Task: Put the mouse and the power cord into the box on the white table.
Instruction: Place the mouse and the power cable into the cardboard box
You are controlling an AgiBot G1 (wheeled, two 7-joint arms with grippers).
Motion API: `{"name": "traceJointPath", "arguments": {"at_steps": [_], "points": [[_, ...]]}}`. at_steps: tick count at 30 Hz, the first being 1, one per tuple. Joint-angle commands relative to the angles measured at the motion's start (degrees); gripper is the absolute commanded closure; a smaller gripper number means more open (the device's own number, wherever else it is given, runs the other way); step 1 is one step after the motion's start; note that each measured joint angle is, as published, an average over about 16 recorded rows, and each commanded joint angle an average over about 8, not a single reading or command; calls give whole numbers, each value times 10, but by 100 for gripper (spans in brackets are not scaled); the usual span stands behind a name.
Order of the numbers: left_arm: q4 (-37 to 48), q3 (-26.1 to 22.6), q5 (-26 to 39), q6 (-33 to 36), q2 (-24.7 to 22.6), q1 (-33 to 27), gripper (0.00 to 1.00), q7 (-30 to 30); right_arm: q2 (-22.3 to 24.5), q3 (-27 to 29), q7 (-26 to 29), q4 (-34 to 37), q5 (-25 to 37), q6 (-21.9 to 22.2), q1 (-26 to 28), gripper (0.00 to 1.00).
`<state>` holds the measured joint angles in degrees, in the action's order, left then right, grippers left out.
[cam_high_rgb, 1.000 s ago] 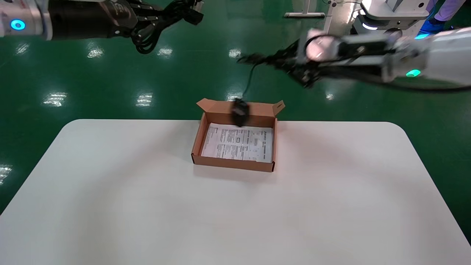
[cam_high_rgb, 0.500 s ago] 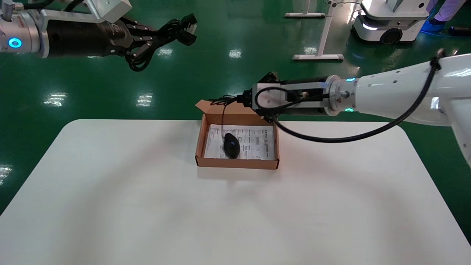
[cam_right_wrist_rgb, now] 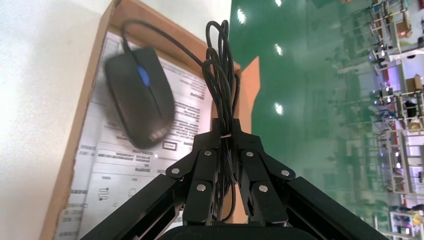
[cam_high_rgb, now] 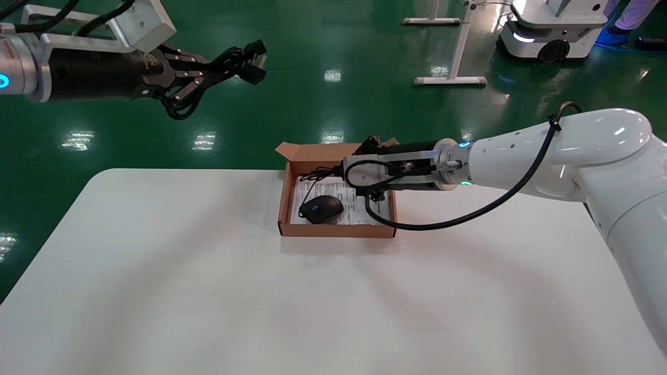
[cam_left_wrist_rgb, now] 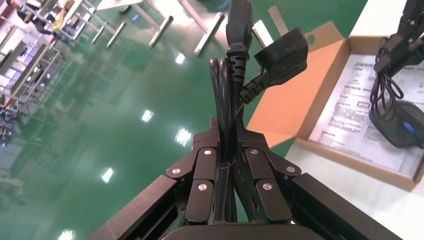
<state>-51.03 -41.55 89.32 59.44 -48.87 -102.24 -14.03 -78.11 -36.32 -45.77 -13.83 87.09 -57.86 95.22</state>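
The black mouse point(cam_high_rgb: 322, 209) with a blue wheel lies on the printed sheet inside the brown box point(cam_high_rgb: 336, 230), toward its left side, on the white table point(cam_high_rgb: 208, 291). My right gripper point(cam_high_rgb: 340, 172) hovers low over the box's far half, shut on the mouse's bundled thin cable point(cam_right_wrist_rgb: 222, 65); the mouse point(cam_right_wrist_rgb: 140, 95) rests just beyond the fingertips. High off the table's far left, over the green floor, my left gripper point(cam_high_rgb: 208, 72) is shut on the power cord point(cam_high_rgb: 245, 54). Its plugs point(cam_left_wrist_rgb: 272, 47) stick out past the fingers.
A white wheeled robot base point(cam_high_rgb: 552, 26) and a white stand foot point(cam_high_rgb: 451, 80) sit on the green floor beyond the table. The box's far flaps point(cam_high_rgb: 292, 150) stand upright.
My right arm came down over the box with the dangling mouse, which now lies on the box's sheet. My left arm with the power cord sank a little and shifted left.
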Motion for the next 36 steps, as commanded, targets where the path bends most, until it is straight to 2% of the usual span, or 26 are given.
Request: {"name": "traceJointPath", "arguments": {"at_steps": [1, 7, 8, 9, 16, 24, 28, 36], "points": [[-28, -4, 9, -4, 11, 7, 100, -26, -1, -7, 3, 0, -3, 5, -4, 93], [-80, -15, 30, -4, 23, 21, 100, -73, -1, -35, 19, -13, -14, 14, -12, 19], [-85, -17, 32, 0, 24, 23, 100, -78, -1, -39, 21, -15, -16, 15, -12, 8], [-89, -20, 34, 5, 25, 24, 100, -81, -1, -43, 23, -17, -19, 17, -12, 0], [-81, -35, 29, 35, 9, 33, 100, -77, 0, -67, 30, -22, -37, 27, -12, 0], [15, -41, 6, 33, -69, 36, 100, 8, 14, -82, 29, -8, -58, 35, 9, 0], [86, -43, -11, 35, -128, 36, 100, 70, 52, -74, 15, 17, -71, 20, 45, 0], [246, -49, -29, 27, -244, 43, 100, 196, 165, -62, -15, 40, -82, -39, 95, 0]]}}
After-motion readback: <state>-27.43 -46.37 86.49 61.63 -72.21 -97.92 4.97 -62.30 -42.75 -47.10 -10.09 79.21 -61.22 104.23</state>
